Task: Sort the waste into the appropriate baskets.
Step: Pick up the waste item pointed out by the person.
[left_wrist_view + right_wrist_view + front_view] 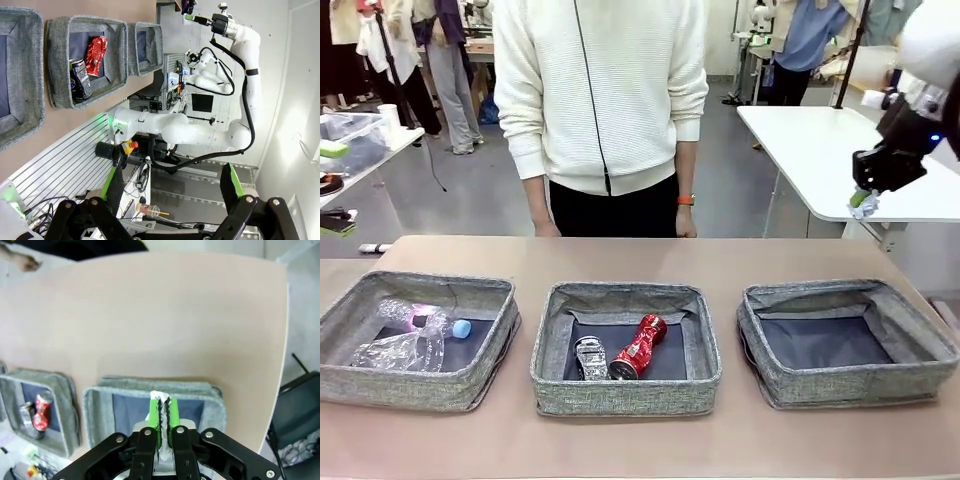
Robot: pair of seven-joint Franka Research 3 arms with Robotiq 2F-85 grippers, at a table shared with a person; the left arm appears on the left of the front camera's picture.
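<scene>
The right end effector [863, 203] hangs high above the right basket [847, 343], pads pinched onto a white paper ball [161, 396]. The left end effector [170, 187] stands wide open with nothing between its fingers. On the worktop [640, 440], the middle basket [625, 347] holds the red soda can [639, 347] touching the crushed black-silver can [590, 358]. The left basket [415, 339] holds the clear plastic bottle [420, 318] and crumpled plastic container [398, 352]. A person [603, 110] stands at the far edge.

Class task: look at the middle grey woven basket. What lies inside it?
In the middle grey woven basket: a crushed black-silver can and a red soda can. Their undersides and the base beneath are hidden.
</scene>
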